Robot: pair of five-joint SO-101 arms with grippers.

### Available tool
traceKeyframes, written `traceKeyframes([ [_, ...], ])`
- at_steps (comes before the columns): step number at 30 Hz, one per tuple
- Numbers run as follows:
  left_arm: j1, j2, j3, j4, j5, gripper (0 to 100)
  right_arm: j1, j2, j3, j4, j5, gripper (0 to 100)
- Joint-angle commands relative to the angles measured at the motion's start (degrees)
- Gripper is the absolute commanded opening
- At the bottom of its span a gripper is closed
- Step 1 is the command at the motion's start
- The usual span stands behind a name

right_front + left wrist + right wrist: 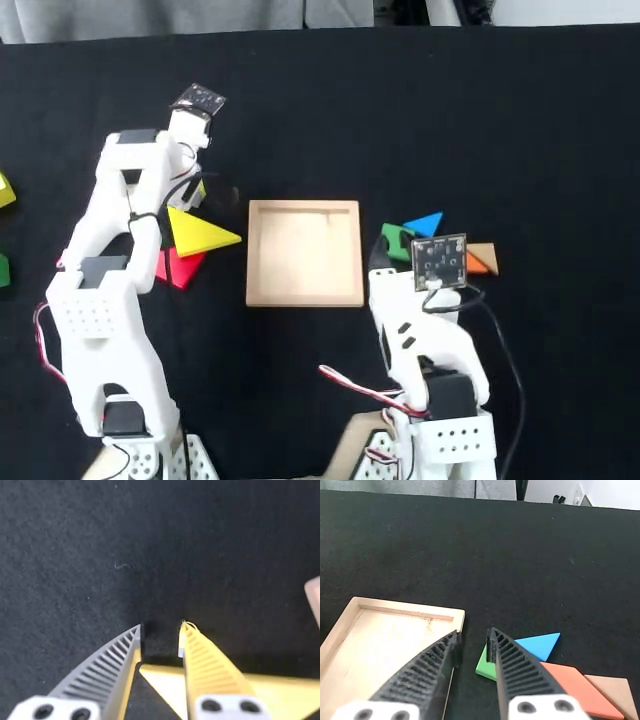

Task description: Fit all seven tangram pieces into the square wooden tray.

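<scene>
The square wooden tray [253, 253] lay in the middle of the black table [420, 110], and nothing was inside it. To my judgement the work was at its very beginning: no piece was fitted yet, and the step in hand was the first pick.

The pieces lay in two groups, one on each side of the tray. On the left side was a big yellow triangle [200, 235], one corner pointing to the tray and near its wall. A red piece [180, 268] lay partly under the yellow one, close to the arm. On the right side, just beside the tray, was a green piece [398, 243]. A blue triangle [426, 222] touched it, and an orange piece [478, 264] and a tan piece [486, 250] lay a little farther out.

The left gripper [160, 629] hung low over the cloth at the edge of the yellow triangle. Its jaws were a little apart and held nothing; between the tips I saw only black cloth. The right gripper [472, 635] hung over the narrow strip of cloth between the tray wall and the green piece. Its jaws also stood a little apart and were empty, and one finger reached over the edge of the green piece.

I think the next move asks one arm to spread its jaws wider, go down over the edge of a piece and pinch it across its thickness. The pieces are thin and flat, so the grip must be low. A big triangle should probably go first, into a corner of the tray.
</scene>
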Motion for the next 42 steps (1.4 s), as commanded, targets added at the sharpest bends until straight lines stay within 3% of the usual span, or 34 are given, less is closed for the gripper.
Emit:
traceKeyframes([
  [1,-3.03,-0.35,-2.07,5.01,-4.31,13,-0.88,-4.53,-0.22,0.44,0.62,9.9],
  [12,-4.0,-0.35,-5.93,20.22,-15.03,13,-0.88,-4.53,-0.22,0.44,0.62,9.9],
  [24,-6.46,-0.35,-19.91,39.91,-15.38,13,-0.88,-4.53,-0.22,0.44,0.62,9.9],
  [29,-6.11,-7.03,-17.71,39.65,-12.13,13,-0.88,-4.53,-0.22,0.44,0.62,9.9],
  [37,2.95,-32.97,-1.71,39.47,-11.69,13,-0.88,-4.53,-0.22,0.44,0.62,9.9],
  [42,6.64,-42.02,3.65,39.38,-11.96,13,-0.88,-4.53,-0.22,0.44,0.62,9.9],
])
